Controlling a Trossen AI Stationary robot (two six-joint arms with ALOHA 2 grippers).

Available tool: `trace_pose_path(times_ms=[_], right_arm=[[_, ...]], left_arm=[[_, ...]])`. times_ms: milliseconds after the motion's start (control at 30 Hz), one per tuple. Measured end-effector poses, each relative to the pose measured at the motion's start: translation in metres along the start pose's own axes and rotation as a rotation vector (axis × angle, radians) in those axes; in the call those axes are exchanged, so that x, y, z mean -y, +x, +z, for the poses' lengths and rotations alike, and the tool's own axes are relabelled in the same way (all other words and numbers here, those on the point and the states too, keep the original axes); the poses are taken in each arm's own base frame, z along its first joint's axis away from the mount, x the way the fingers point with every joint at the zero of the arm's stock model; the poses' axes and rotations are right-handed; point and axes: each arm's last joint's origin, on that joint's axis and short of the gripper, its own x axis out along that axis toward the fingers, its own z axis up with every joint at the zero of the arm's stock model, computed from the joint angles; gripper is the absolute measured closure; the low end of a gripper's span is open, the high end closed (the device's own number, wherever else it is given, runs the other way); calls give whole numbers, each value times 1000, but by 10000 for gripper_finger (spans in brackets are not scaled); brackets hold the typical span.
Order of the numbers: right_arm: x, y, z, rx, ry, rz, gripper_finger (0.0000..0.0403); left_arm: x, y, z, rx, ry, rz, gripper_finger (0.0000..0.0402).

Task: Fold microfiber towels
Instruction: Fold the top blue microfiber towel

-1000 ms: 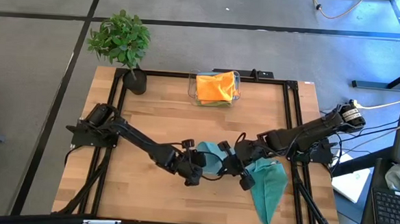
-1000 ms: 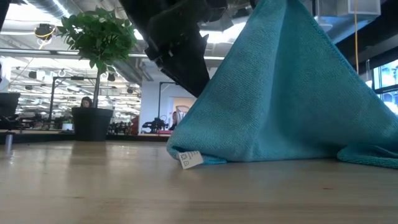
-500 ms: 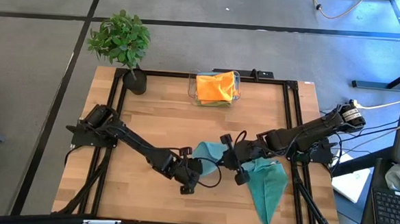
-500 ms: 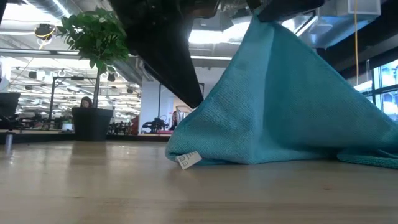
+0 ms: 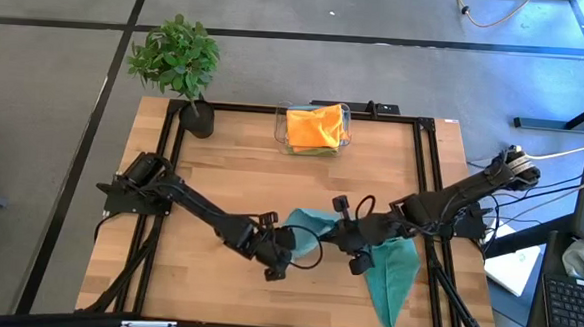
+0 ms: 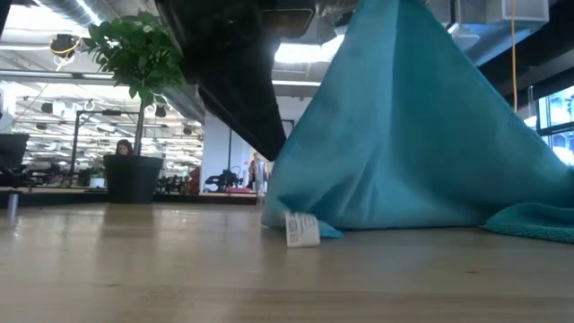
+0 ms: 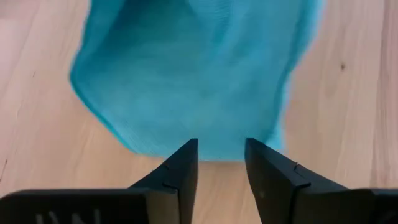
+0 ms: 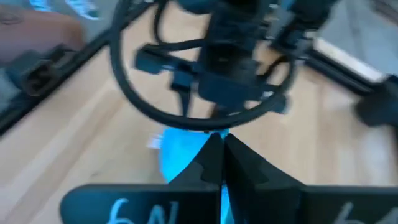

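Pale wooden planks of the bench (image 5: 231,175) fill the scene, framed by black rails, with grey floor around it. Nearest the front edge, a teal towel (image 5: 391,274) is seen spread toward the right front corner, its pointed end reaching almost to the rim. One part of the same cloth is lifted off the wood, and in the low view it is shown rising like a tent (image 6: 421,135), with a small white label (image 6: 302,230) resting on the planks at its base. The right pincer (image 5: 340,236) is closed tight on the raised fabric, as shown by the right wrist view, where the two dark fingers (image 8: 214,163) are pressed together over a strip of blue cloth. The left pincer (image 5: 286,245) is held just beside the lifted cloth on its left, jaws parted; in the left wrist view the towel's edge (image 7: 199,74) is seen just ahead of the fingertips (image 7: 186,163), and nothing is gripped between them. Farther back, near the rear rim, a clear plastic bin (image 5: 314,130) is filled with an orange towel (image 5: 314,125). At the far left corner a potted plant (image 5: 177,62) is stood.
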Motion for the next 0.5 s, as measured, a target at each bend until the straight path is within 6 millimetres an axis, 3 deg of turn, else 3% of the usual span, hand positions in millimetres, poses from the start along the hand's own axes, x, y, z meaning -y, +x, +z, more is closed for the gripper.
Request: trace_pose_path(times_ms=[500], right_arm=[[-6,-19,-6,-111,-33,-143,393]], left_arm=[[3,-2,-4,-21,11,-15,278]])
